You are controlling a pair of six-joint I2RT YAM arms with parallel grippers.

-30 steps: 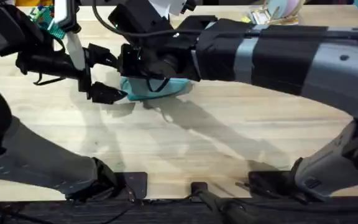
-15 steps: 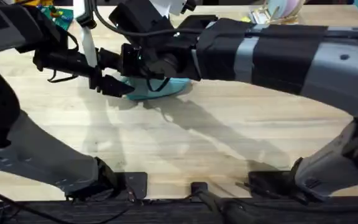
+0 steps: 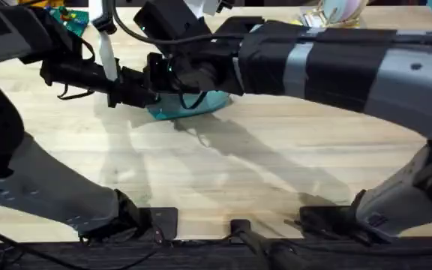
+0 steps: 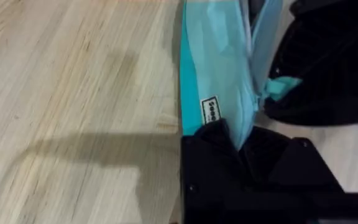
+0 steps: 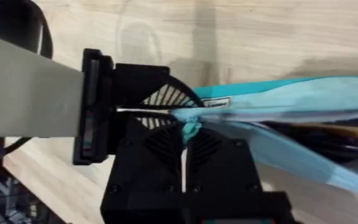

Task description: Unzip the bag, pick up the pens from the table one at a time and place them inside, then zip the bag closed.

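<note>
overhead view: the teal bag lies on the far left-centre of the table, between both grippers. left gripper pinches the bag's end fabric beside its white label. right gripper is clamped on the pull tab. the zip gapes, with dark contents visible inside the bag.

1 bag, 2 tools, perhaps pens inside

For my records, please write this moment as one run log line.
phase: zipping | left tool: shut on bag end | right tool: shut on pull tab | bag: partly open, on table
</note>
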